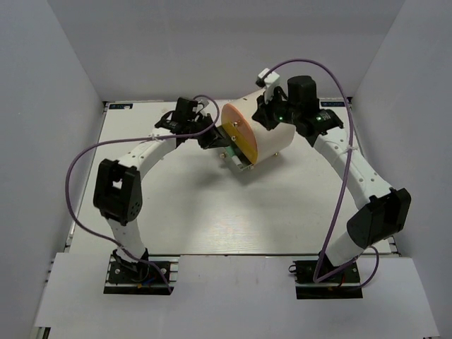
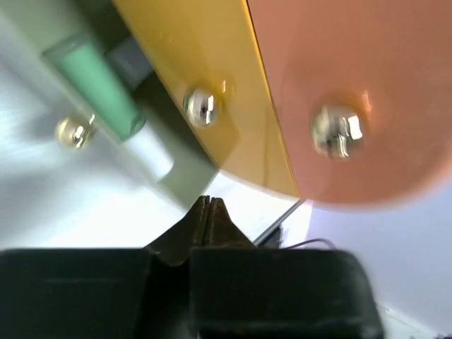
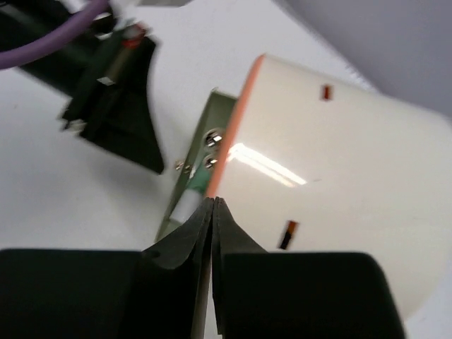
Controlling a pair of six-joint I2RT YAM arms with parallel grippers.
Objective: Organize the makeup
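Observation:
A mint green tube [image 2: 97, 83] of makeup lies in a pale green drawer [image 2: 185, 174] that is pulled out below the orange face [image 2: 367, 92] of the cream drum [image 1: 274, 133]. In the right wrist view the tube [image 3: 199, 185] shows its white cap end inside the drawer [image 3: 185, 180]. My left gripper [image 2: 208, 200] is shut with nothing in it, and hovers just in front of the drawer and the yellow panel [image 2: 205, 63]. My right gripper [image 3: 213, 202] is also shut and empty, over the drum's orange rim [image 3: 236, 120]. No other makeup shows.
The drum [image 3: 332, 176] lies tilted on the white table [image 1: 198, 212] at the back centre, with both arms [image 1: 141, 152] closing in from either side. Metal knobs [image 2: 337, 131] stud its face. Grey walls enclose the table. The left gripper [image 3: 116, 106] shows beyond the drawer.

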